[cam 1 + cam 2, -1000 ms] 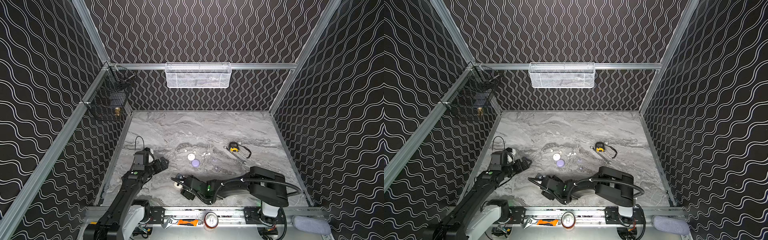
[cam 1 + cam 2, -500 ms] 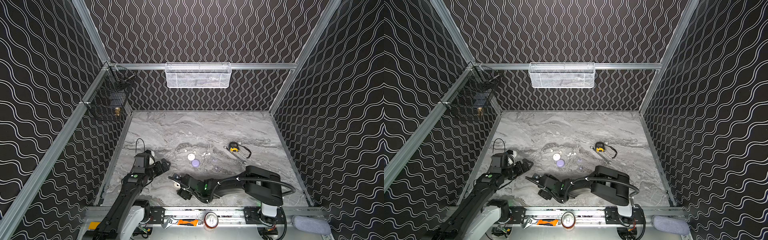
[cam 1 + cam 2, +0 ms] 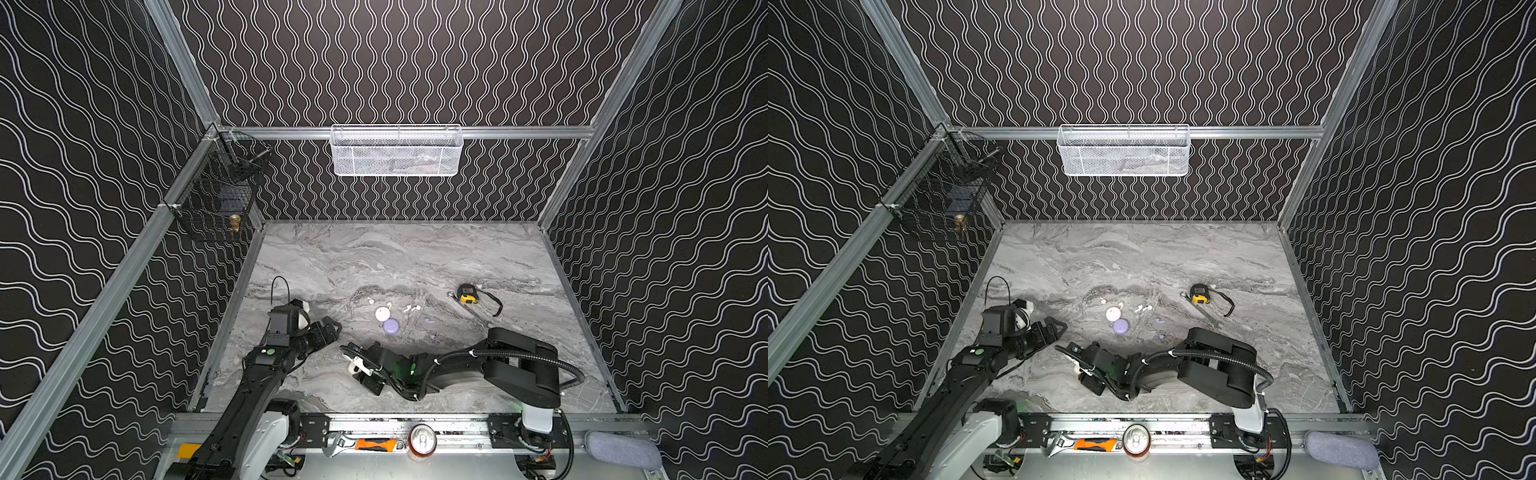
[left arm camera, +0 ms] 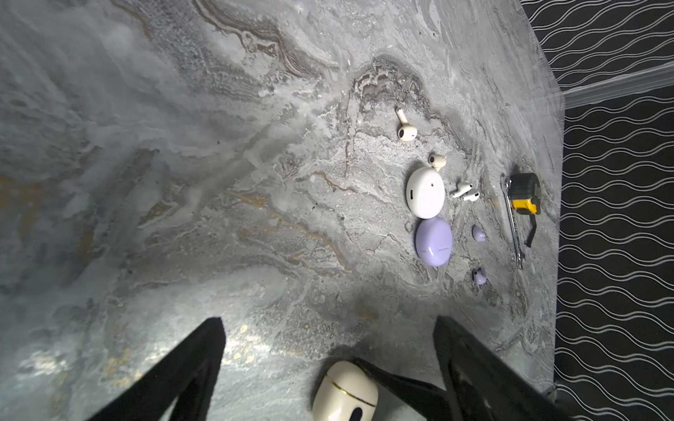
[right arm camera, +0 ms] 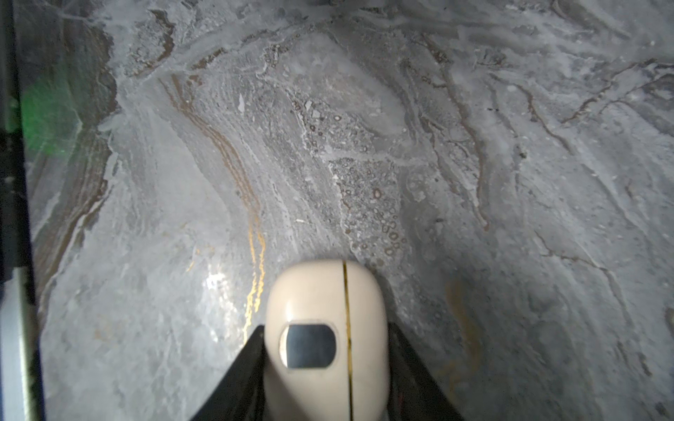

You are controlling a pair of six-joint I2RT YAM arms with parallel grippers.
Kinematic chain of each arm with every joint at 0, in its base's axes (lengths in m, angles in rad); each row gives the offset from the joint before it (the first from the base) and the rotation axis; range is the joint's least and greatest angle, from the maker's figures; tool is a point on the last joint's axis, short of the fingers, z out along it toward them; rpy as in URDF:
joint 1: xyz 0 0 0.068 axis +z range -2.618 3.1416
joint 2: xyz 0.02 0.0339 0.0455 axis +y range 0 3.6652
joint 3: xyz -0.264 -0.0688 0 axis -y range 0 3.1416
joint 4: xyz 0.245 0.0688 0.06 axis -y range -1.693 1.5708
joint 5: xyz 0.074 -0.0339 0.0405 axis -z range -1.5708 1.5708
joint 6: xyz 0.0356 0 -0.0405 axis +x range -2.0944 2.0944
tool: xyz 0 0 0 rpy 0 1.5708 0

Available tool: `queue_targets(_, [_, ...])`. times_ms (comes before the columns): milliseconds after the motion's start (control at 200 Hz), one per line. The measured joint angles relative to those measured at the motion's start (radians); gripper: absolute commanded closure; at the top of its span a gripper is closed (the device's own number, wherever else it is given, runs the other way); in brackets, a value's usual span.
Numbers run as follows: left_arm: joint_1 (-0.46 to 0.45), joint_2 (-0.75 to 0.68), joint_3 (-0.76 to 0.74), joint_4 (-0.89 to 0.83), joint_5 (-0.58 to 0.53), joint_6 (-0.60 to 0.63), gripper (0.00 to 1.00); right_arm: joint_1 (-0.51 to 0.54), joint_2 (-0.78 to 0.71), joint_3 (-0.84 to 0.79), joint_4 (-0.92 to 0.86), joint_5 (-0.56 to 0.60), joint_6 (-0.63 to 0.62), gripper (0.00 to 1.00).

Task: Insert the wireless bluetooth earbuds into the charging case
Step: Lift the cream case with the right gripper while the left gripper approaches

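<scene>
The right gripper point(image 5: 325, 328) clamps a cream, pebble-shaped plastic charging case point(image 5: 324, 288) over the grey marbled worktop point(image 5: 474, 182), while the left gripper point(image 4: 328, 320) hangs wide open near that case.

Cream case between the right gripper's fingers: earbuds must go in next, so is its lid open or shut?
Shut. In the right wrist view the cream case shows only a thin gold seam, no gap.
</scene>
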Motion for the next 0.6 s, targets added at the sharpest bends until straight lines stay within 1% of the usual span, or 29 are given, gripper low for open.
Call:
queue_targets(130, [0.000, 0.008, 0.006, -0.003, 0.026, -0.002, 0.09, -0.002, -0.023, -0.031, 0.021, 0.006, -0.003, 0.67])
queue_targets(250, [-0.001, 0.000, 0.021, 0.008, 0.067, -0.003, 0.11, -0.023, -0.121, -0.092, 0.002, 0.038, -0.016, 0.72])
queue_targets(350, [-0.001, -0.006, 0.066, 0.013, 0.110, -0.010, 0.13, -0.050, -0.247, -0.143, 0.018, 0.085, -0.042, 0.71])
queue_targets(440, [-0.001, -0.003, 0.138, 0.022, 0.152, -0.008, 0.16, -0.063, -0.356, -0.175, 0.048, 0.167, -0.085, 0.72])
queue_targets(525, [-0.001, 0.006, 0.194, 0.077, 0.217, -0.008, 0.19, -0.064, -0.433, -0.180, 0.078, 0.220, -0.147, 0.72])
queue_targets(601, [-0.001, 0.000, 0.213, 0.150, 0.277, -0.020, 0.19, -0.070, -0.492, -0.180, 0.105, 0.254, -0.211, 0.71])
